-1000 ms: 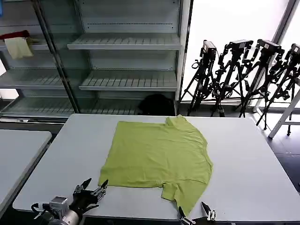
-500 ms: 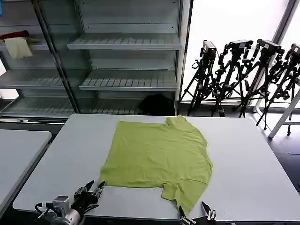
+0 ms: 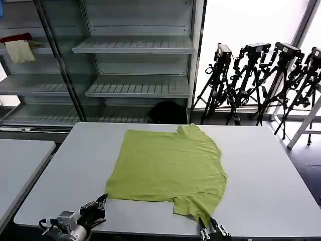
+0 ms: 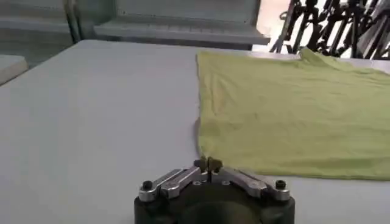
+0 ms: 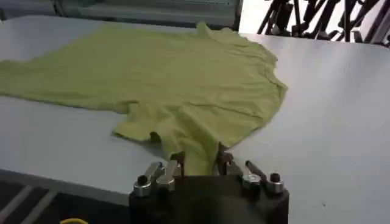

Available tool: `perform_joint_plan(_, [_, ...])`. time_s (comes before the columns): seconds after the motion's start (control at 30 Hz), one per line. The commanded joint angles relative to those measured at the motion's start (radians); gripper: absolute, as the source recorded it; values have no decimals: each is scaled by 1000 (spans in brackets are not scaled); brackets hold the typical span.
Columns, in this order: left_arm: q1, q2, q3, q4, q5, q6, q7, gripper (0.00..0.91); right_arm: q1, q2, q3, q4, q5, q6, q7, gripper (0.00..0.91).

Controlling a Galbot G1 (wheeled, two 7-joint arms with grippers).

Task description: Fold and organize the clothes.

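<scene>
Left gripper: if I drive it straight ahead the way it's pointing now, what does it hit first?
The left gripper, fingertips shut, points at the near-left bottom corner of the T-shirt. That corner would likely be met first; the tips look about to touch it already.

We see our left gripper [image 3: 102, 201] at the bottom left, fingers pressed together. Our right gripper [image 3: 213, 228] sits bottom middle, fingers apart.

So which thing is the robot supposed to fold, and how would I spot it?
Look at the big grey table in front of the shelves. Spread flat in its middle is the T-shirt. It is lime green, unlike the cream and red cloths up on a shelf.
</scene>
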Motion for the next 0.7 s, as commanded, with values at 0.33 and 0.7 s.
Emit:
perform_joint_plan(0.33, [-24,2,-12,-46,-51,-52,9,0,11,-5,9,44,-22,25,4,0])
perform_joint_plan(0.7, [-42,1,-15,-67,-68,-60,-25,0,68,-19,43,68,-5,6,0,0])
